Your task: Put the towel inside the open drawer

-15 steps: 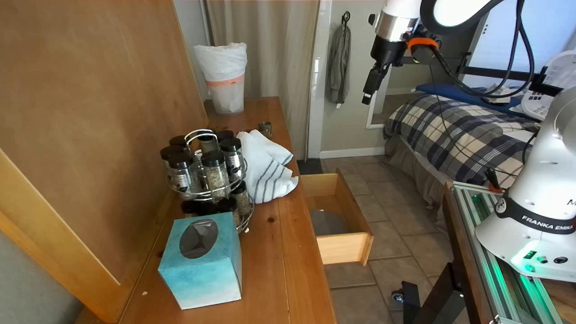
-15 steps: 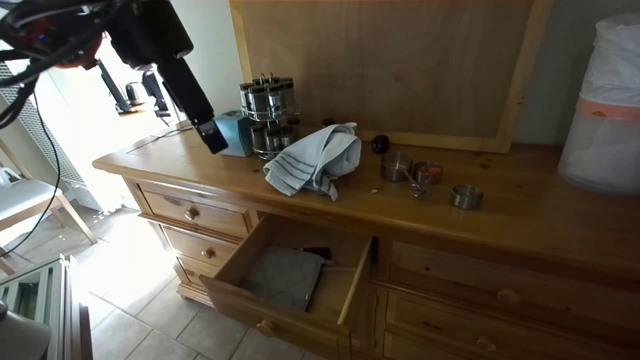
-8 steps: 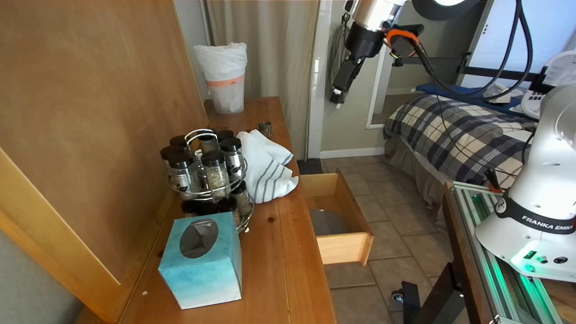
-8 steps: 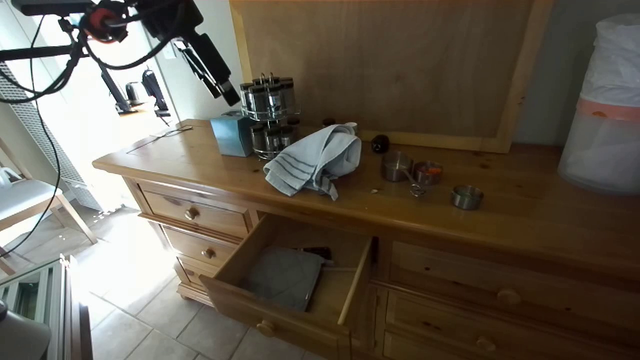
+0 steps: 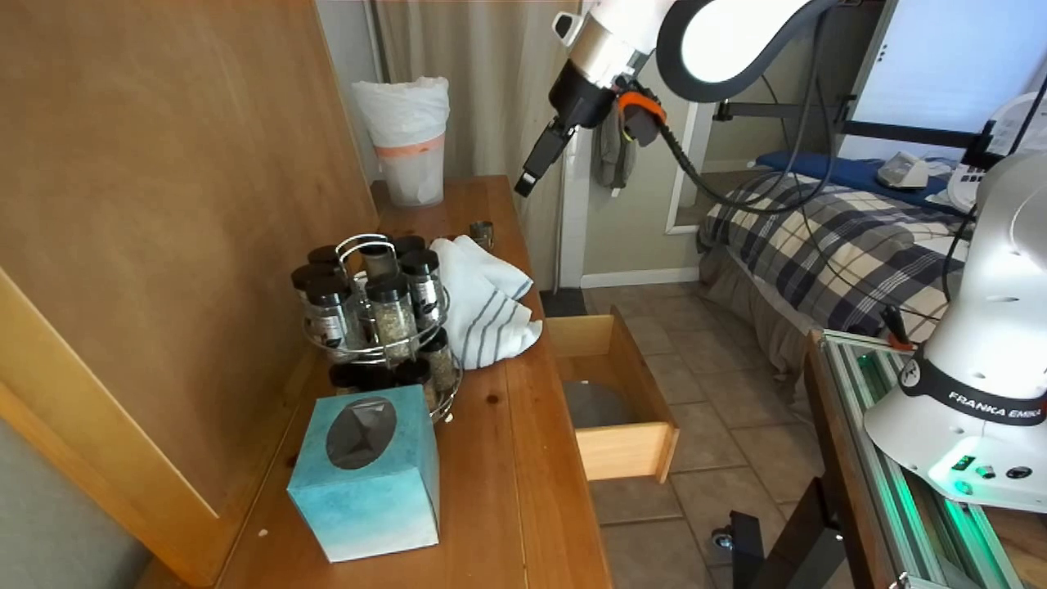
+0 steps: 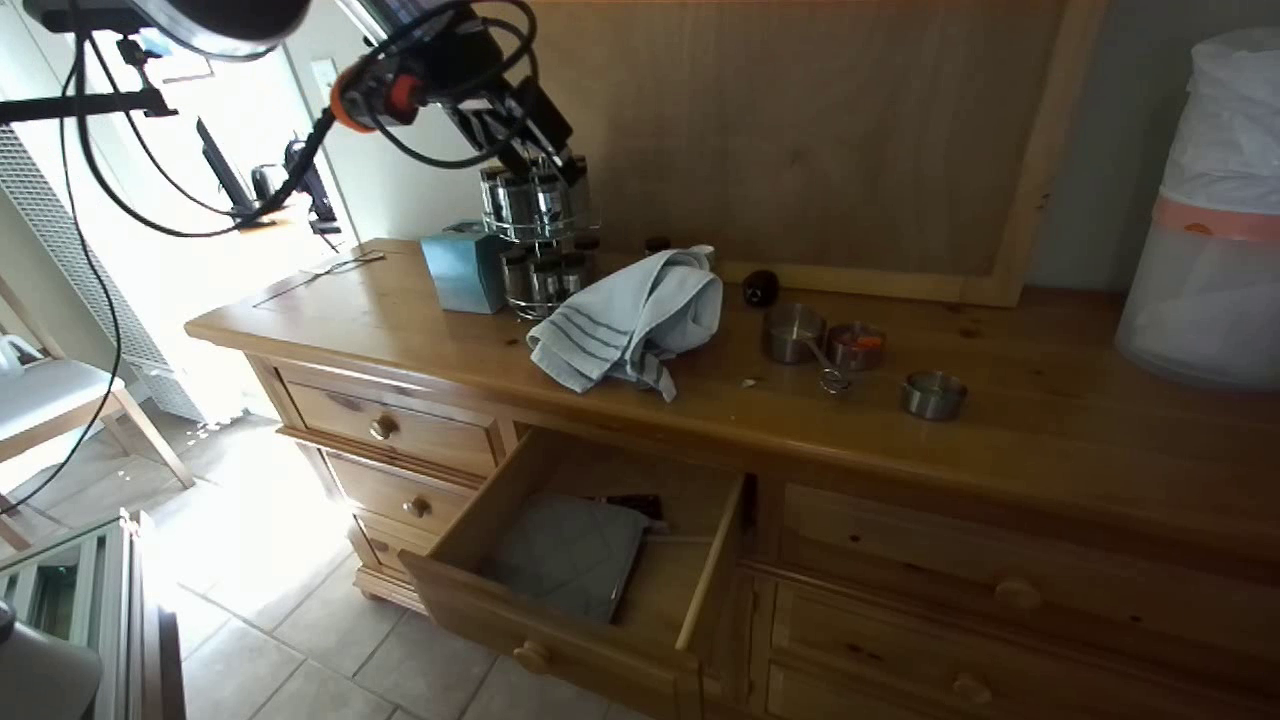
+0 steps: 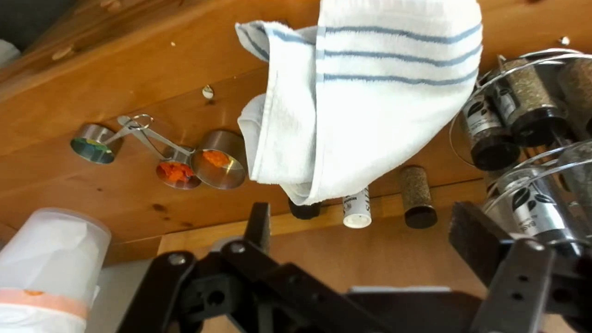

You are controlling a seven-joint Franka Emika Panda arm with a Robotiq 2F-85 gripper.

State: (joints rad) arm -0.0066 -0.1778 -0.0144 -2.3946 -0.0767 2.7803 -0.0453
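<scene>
The pincer (image 7: 358, 226) is positioned higher than the towel (image 6: 640, 315) and clear of it, jaws wide apart. The towel lies loosely bunched on the surface (image 6: 1060, 430), between the spice rack (image 5: 391, 323) and the cups (image 6: 793, 333). The tissue box (image 5: 368, 478) stands beside the spice rack. Below, the drawer (image 6: 600, 665) is extended and contains a grey pad (image 6: 570, 555).

In the wrist view the top edge cuts the towel (image 7: 370, 115), and the bottom edge cuts the gripper (image 7: 360, 216). The towel hides one part of a white container (image 7: 357, 210). In an exterior view the right edge cuts the bin (image 6: 1190, 300); inside the drawer (image 6: 600, 665), a dark thing (image 6: 634, 503) beside the grey pad (image 6: 565, 555) is too unclear to name
</scene>
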